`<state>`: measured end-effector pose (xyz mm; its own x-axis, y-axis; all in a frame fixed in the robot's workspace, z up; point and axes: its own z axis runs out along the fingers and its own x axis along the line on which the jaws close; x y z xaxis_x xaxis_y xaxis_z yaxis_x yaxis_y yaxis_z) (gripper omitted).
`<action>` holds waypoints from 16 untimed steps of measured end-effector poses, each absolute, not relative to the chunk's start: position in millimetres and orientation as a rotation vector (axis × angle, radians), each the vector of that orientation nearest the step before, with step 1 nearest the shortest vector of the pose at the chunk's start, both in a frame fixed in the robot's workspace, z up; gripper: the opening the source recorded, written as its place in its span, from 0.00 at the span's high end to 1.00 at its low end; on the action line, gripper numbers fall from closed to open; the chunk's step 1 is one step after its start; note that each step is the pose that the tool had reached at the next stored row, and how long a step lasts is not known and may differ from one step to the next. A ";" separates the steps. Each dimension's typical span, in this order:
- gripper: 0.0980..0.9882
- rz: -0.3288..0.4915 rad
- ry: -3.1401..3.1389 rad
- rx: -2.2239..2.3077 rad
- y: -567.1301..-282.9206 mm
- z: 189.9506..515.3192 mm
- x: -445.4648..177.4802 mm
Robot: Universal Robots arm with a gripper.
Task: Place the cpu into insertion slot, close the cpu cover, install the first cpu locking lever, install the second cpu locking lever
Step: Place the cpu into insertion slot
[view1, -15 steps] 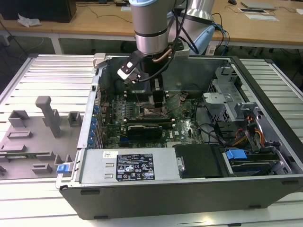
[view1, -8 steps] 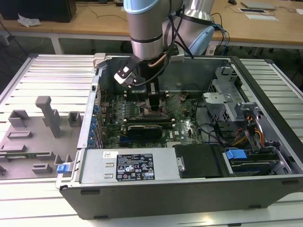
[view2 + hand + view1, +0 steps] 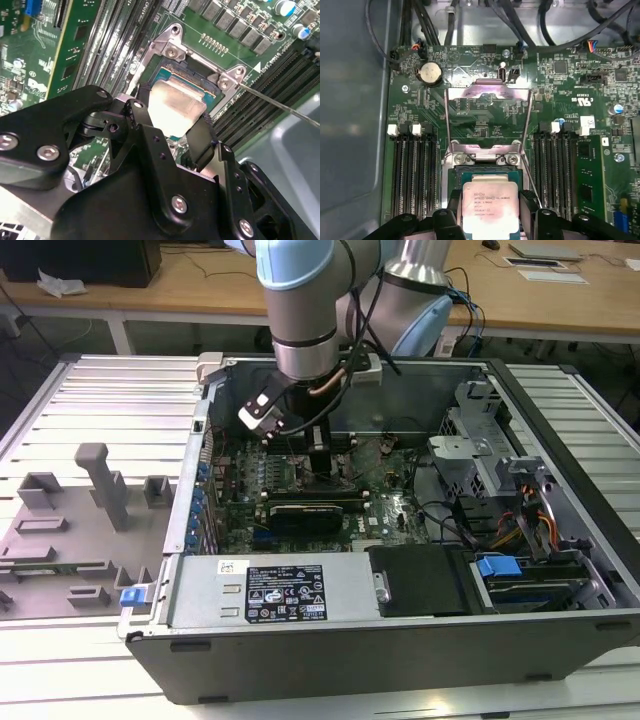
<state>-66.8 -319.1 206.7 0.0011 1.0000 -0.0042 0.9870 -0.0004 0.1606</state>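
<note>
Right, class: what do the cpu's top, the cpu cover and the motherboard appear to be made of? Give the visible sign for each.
The cpu: its top looks like matt metal, pale silvery-tan with a dull sheen. The cpu cover: thin bare metal, probably steel; it mirrors light brightly. The motherboard: green lacquered board, likely fibreglass laminate, slightly glossy.

Quick headcount from my remote seat: I see one cpu [image 3: 488, 205], one slot [image 3: 470, 175], one cover [image 3: 487, 90] and one coin cell [image 3: 429, 73]. There are two banks of memory slots [image 3: 415, 175], one on each side of the slot. Out wide there's one arm [image 3: 300, 300], one case [image 3: 400, 660] and two blue tabs [image 3: 133, 597].
</note>
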 end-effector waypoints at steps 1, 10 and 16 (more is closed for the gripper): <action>0.50 0.168 2.135 2.136 -319.1 204.0 -66.8; 0.50 0.168 2.135 2.136 -317.2 198.0 -66.9; 0.50 0.169 2.135 2.137 -317.2 198.0 -66.9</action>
<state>-66.9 -317.2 198.0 0.0011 1.0000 -0.0035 0.9870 -0.0005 0.1607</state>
